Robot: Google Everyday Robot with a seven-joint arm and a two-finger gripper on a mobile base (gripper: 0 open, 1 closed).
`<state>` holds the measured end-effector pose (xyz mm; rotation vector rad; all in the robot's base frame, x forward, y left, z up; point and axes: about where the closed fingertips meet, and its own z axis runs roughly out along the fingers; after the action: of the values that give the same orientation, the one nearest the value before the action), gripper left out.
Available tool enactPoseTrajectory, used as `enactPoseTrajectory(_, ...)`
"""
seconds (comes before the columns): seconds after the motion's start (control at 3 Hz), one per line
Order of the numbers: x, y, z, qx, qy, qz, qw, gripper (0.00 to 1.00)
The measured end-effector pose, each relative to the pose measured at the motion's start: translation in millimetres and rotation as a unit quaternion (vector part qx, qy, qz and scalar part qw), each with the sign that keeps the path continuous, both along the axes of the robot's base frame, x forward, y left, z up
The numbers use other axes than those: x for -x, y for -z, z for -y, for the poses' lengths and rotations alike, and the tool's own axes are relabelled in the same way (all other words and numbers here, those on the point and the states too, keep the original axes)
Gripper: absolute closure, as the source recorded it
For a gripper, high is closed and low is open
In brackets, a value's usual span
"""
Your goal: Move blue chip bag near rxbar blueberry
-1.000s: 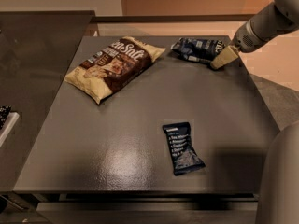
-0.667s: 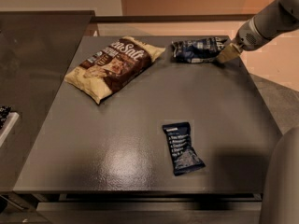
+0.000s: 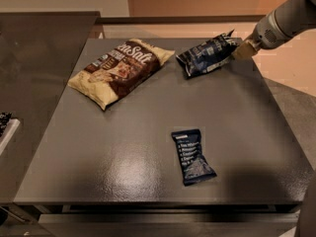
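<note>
Grey table [image 3: 123, 147] lies open between rxbar blueberry [image 3: 192, 156] and far-edge blue chip bag [image 3: 206, 54], pinched by gripper [image 3: 238, 52] fingers.

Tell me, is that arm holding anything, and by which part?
The gripper, near the far right corner of the table, appears to hold the blue chip bag by its right-hand end, which tilts up off the surface.

My pincer [image 3: 241, 50] at the blue chip bag's [image 3: 206, 57] right end hides that corner; beyond it my arm [image 3: 285, 19] is cropped.
</note>
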<state>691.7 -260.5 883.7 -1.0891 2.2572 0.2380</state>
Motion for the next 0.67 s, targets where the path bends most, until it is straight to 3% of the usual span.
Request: enactPoseTrajectory(0.67,60.1,-40.0,-29.9,-0.022,-0.045,0.026,0.9984,1.0)
